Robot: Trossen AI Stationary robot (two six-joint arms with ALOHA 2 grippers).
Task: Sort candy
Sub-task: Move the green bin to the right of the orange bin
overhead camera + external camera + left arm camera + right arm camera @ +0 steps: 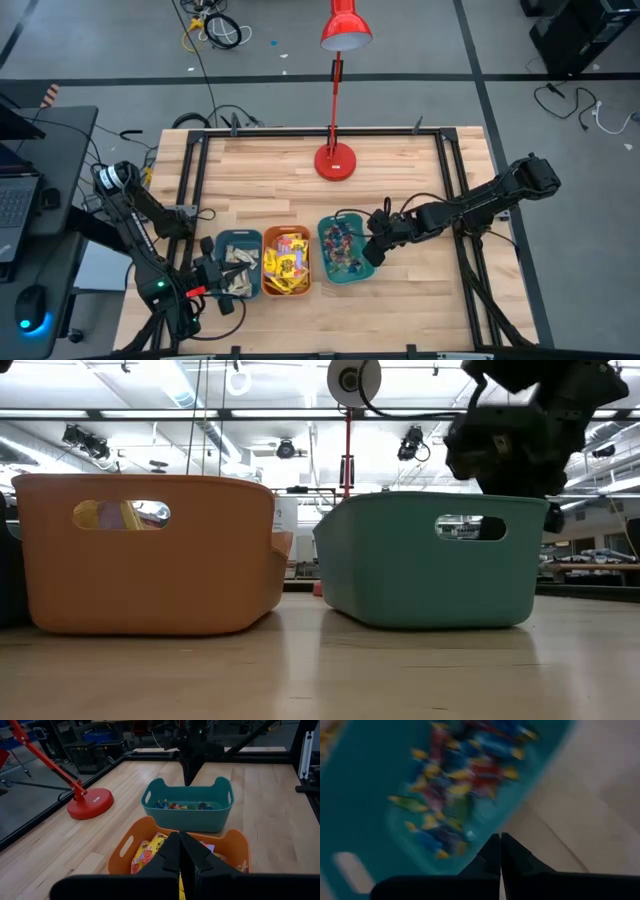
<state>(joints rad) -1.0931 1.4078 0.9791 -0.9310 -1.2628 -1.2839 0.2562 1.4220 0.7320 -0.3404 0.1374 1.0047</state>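
Observation:
Three bins stand in a row near the table's front edge. A dark bin (238,262) holds pale beige candy bars. An orange bin (287,262) holds yellow candy packets (150,852). A teal bin (345,250) holds small red, blue and yellow candy pieces (455,785). My left gripper (180,851) is shut and empty by the dark bin's left side (218,282), pointing across the orange bin. My right gripper (500,845) is shut and empty, tilted down above the teal bin's right rim (376,250), and shows dark over that bin (520,440) in the low view.
A red desk lamp stands on its round base (335,160) at the table's far middle, its arm (45,760) slanting up. A black frame (450,190) runs around the table. Bare wood lies between the lamp and the bins and to the teal bin's right.

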